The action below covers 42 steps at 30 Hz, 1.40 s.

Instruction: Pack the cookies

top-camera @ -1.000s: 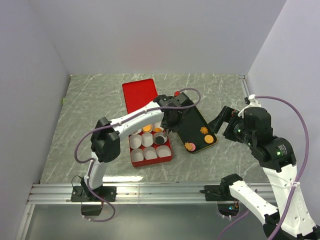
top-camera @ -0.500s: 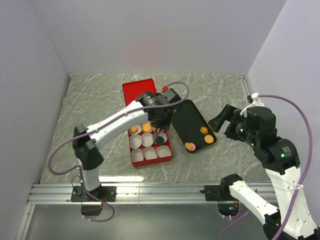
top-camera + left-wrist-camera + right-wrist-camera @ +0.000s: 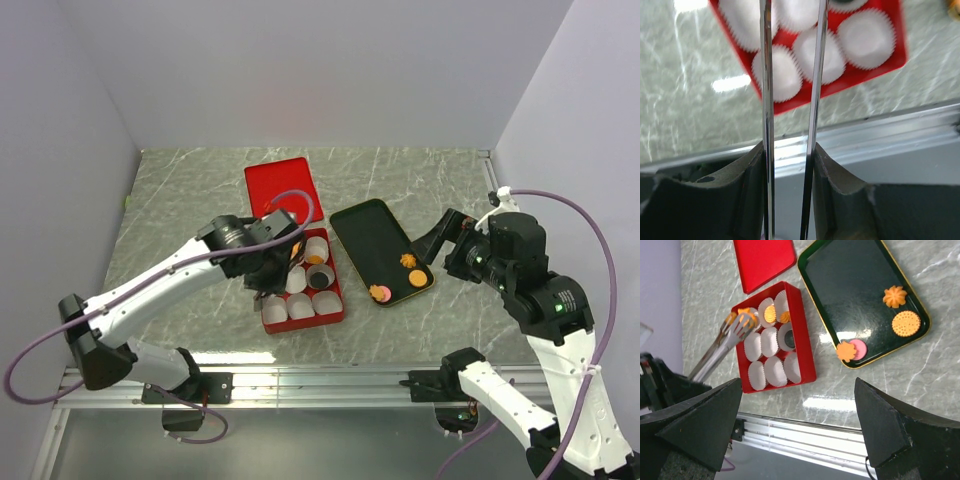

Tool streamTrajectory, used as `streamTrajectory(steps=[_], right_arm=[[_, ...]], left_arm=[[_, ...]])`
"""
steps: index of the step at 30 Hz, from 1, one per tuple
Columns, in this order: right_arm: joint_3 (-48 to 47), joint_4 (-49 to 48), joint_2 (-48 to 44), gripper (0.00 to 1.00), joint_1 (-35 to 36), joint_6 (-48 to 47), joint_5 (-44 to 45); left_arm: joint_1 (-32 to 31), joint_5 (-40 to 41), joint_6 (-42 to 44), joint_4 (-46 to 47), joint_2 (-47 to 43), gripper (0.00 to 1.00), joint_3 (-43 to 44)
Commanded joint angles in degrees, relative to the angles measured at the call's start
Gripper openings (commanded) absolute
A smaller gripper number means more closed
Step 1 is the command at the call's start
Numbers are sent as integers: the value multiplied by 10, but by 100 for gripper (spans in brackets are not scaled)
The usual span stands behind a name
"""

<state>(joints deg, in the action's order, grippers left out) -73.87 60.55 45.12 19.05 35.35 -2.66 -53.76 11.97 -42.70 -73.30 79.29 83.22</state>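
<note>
Several cookies lie at the near end of the black tray (image 3: 850, 285): an orange flower (image 3: 895, 296), a round orange one (image 3: 906, 323), an irregular orange one (image 3: 845, 351) and a pink one (image 3: 860, 347). The red box (image 3: 807, 355) of white paper cups holds orange cookies (image 3: 770, 314) in its far row and a dark round piece (image 3: 789, 341). My left gripper (image 3: 262, 262) (image 3: 789, 150) is shut on metal tongs (image 3: 720, 347). Their tips are over the box's far-left cup, with orange showing there (image 3: 746, 317). I cannot tell if that is held. My right gripper (image 3: 440, 240) (image 3: 800, 425) is open and empty, right of the tray.
The red lid (image 3: 280, 190) lies flat behind the box. An aluminium rail (image 3: 320, 385) runs along the near table edge. Grey walls stand on the left, back and right.
My left arm has risen and swung to the left, carrying the tongs from the box's right side to its far-left corner. The dark piece stays in its cup. The right arm barely moved.
</note>
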Motion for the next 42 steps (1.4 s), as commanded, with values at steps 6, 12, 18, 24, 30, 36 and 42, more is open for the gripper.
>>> streamTrajectory(steps=[6,12,18,24,30,36,42], right_arm=[[24,-41,-6,100,1,13,-19],[32,-45,-8,100,2,15,-21],[44,-43,-19,100,2,16,-16],[48,-41,-24,100,2,14,-6],[56,-44,-27,100,2,14,0],[63,-44,-31,100,1,15,5],[64,-41,-31,100,3,10,10]], left_arm=[[-1,-14,-26,-7,-55,14,-54],[-2,-25,-17,-4,-50,14,-62],[-3,-32,-8,12,-37,15,-81],[-6,-34,1,26,-19,17,-98],[-6,-36,8,38,-10,23,-104],[-6,-40,13,40,5,32,-94],[-8,-33,14,32,12,42,-83]])
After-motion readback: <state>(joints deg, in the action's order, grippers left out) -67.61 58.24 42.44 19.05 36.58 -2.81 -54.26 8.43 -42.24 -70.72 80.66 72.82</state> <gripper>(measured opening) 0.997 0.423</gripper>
